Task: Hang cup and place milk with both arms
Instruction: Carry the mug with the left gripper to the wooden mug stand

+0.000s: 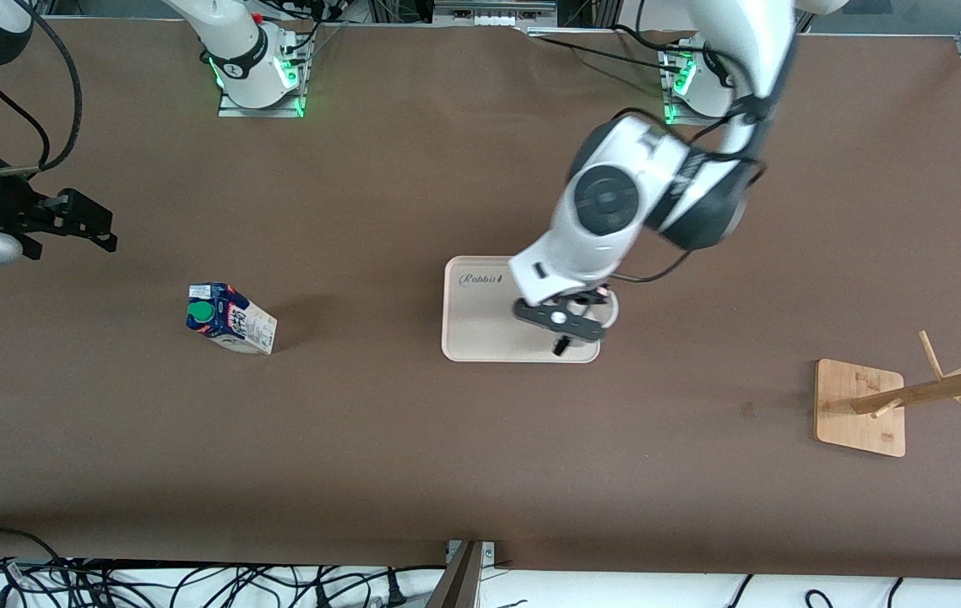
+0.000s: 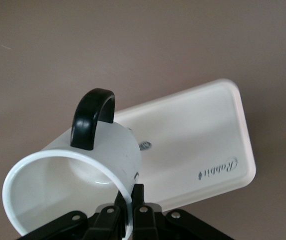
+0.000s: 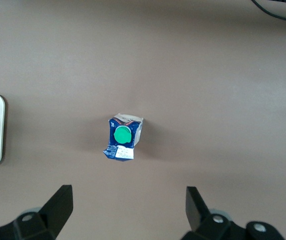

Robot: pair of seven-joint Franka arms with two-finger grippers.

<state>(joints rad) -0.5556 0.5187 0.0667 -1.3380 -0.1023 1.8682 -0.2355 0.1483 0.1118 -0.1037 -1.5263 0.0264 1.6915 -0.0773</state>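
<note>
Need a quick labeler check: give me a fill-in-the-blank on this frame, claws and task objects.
1. The left claw is shut on the rim of the ____.
2. The cup is over the beige ____.
3. The right claw, over the milk, is ____.
4. The milk has a round ____ cap.

Missing words: cup; tray; open; green

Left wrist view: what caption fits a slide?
Left gripper pinching the white cup's rim above the cream tray.
</note>
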